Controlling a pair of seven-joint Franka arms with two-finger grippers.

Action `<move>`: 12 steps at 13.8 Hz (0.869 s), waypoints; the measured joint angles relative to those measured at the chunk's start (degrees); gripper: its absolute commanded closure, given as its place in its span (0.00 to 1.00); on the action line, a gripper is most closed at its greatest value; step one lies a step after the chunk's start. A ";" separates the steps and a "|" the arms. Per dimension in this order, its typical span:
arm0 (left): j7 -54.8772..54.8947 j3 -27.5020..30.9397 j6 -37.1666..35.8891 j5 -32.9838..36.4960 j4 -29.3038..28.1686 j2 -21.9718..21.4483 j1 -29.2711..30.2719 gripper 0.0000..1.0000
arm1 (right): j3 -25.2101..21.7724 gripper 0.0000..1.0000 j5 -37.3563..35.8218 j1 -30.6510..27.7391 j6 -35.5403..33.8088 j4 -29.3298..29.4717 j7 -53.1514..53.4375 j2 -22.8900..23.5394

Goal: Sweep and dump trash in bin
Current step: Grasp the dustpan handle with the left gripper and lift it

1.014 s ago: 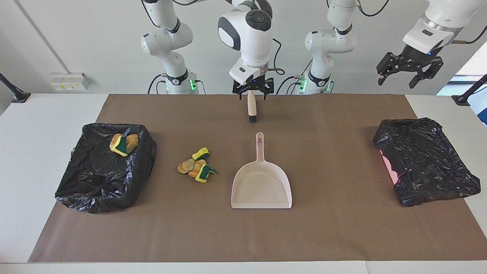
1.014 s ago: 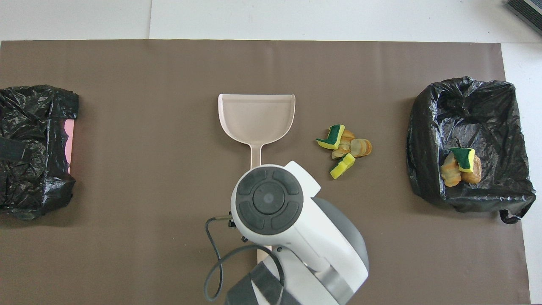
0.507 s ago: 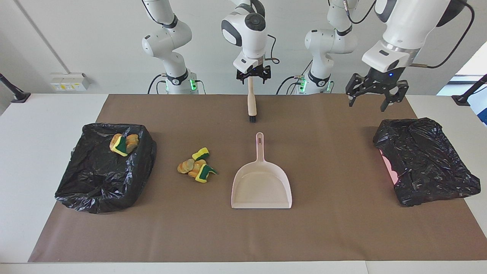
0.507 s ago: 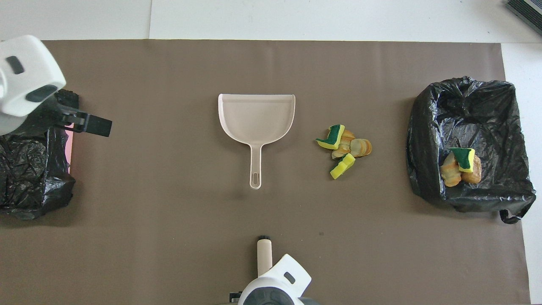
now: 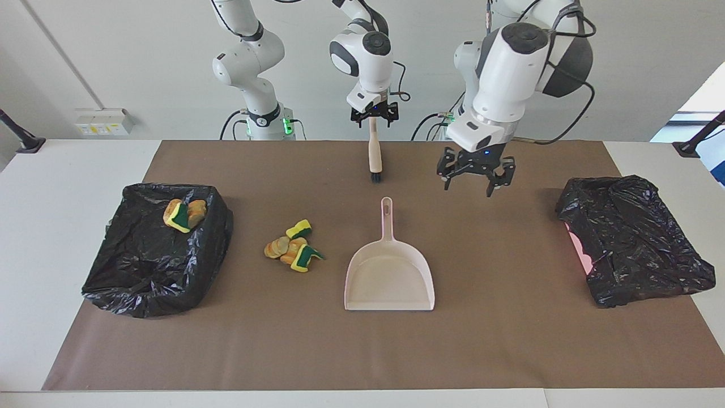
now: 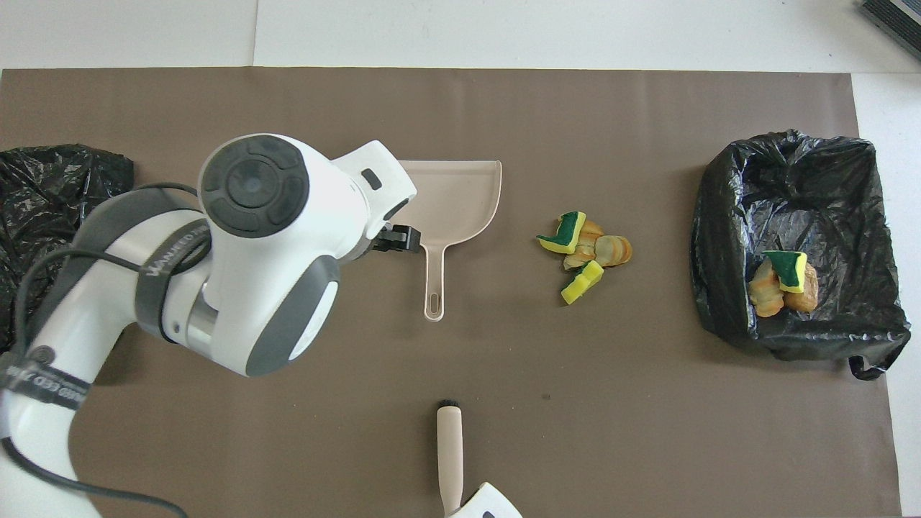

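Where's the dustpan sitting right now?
The dustpan lies flat mid-table, handle toward the robots, beside the loose trash pile. The left pincer hangs open above the mat near its handle.

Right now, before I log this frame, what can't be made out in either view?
- Dustpan: in the overhead view the left arm covers one corner of its pan.
- Left end effector: overhead, only one dark finger shows past the arm's wrist.
- Right end effector: cut off by the overhead view's bottom edge.
- Brush: bristles too small to read.
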 measured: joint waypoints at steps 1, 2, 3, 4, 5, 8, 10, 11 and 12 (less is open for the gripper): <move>-2.58 0.00 2.80 0.01 -0.94 1.72 -2.13 0.00 | 0.01 0.00 0.42 1.08 1.16 -1.13 0.09 0.00; -4.39 -0.01 5.57 0.02 -2.24 3.09 -3.96 0.00 | 0.02 0.00 0.77 1.83 1.70 -1.80 0.15 0.00; -5.39 0.02 7.76 0.02 -3.67 3.83 -5.19 0.00 | 0.01 0.00 0.88 2.14 1.73 -2.06 0.17 -0.01; -5.95 0.03 9.74 0.02 -5.44 4.10 -5.99 0.00 | 0.01 0.00 0.92 2.22 1.73 -2.17 0.17 -0.01; -6.29 0.08 11.47 0.02 -7.21 4.07 -6.47 0.00 | -0.04 0.00 0.94 2.22 1.73 -2.18 0.17 -0.01; -6.44 0.31 15.10 0.02 -10.47 3.90 -6.61 0.00 | -0.19 0.13 0.94 2.22 1.79 -2.18 0.17 -0.02; -6.44 0.65 16.96 0.02 -12.00 3.83 -6.58 0.00 | -0.19 0.61 0.94 2.22 1.85 -2.18 0.16 -0.02; -6.44 0.70 17.15 0.02 -12.35 3.82 -6.58 0.00 | -0.19 0.87 0.94 2.23 1.85 -2.18 0.09 -0.02; -6.44 0.69 17.41 0.02 -12.61 3.84 -6.58 0.01 | -0.19 1.00 0.94 2.23 1.84 -2.17 -0.07 -0.04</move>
